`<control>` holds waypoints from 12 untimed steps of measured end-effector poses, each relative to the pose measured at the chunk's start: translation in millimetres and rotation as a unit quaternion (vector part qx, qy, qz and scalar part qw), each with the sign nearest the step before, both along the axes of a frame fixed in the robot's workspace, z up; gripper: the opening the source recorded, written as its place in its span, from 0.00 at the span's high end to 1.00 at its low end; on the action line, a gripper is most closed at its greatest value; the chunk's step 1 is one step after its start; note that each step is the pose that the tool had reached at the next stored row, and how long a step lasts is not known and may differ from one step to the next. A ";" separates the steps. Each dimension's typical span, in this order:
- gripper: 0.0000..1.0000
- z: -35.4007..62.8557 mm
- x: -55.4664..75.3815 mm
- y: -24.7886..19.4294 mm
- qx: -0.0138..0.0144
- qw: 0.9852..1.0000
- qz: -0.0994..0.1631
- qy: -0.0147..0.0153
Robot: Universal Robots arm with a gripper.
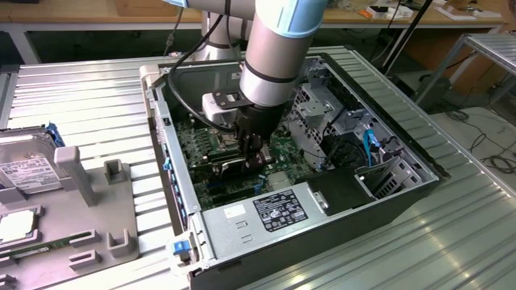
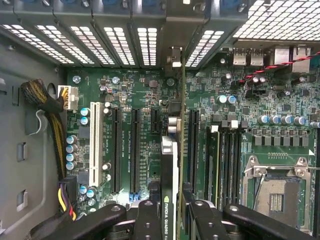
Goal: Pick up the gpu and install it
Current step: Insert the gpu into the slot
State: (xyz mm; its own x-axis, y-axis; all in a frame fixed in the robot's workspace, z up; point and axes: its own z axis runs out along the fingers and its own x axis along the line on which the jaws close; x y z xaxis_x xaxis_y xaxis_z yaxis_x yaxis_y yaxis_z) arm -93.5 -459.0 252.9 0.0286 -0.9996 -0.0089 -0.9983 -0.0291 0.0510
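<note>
My gripper (image 1: pixel 255 158) reaches down inside the open computer case (image 1: pixel 173 181), low over the green motherboard (image 2: pixel 125 95). It is shut on the gpu (image 2: pixel 170 165), a thin dark card that stands on edge between the two black fingers (image 2: pixel 148 220). The card's top edge carries a green-logo label, and its silver bracket end (image 2: pixel 173 57) reaches the vented rear wall of the case. In the exterior view the gpu (image 1: pixel 229 164) is a dark slab under the wrist. It runs parallel to the black expansion slots (image 2: pixel 135 150); whether its edge sits in a slot is hidden.
A white slot (image 2: pixel 94 145) and a braided cable bundle (image 2: pixel 50 120) lie to one side of the card, memory slots and the open CPU socket (image 2: pixel 277 192) to the other. The power supply (image 1: pixel 274 211) fills the case's near end. A grey fixture (image 1: pixel 96 211) beside the case holds a hard drive (image 1: pixel 20 163).
</note>
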 end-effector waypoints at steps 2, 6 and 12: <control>0.73 -0.1 0.0 0.0 0.000 1.000 0.000 0.000; 0.73 -0.5 -0.3 0.0 0.001 1.000 0.000 0.000; 0.60 -0.1 0.0 0.0 0.000 1.000 0.000 0.000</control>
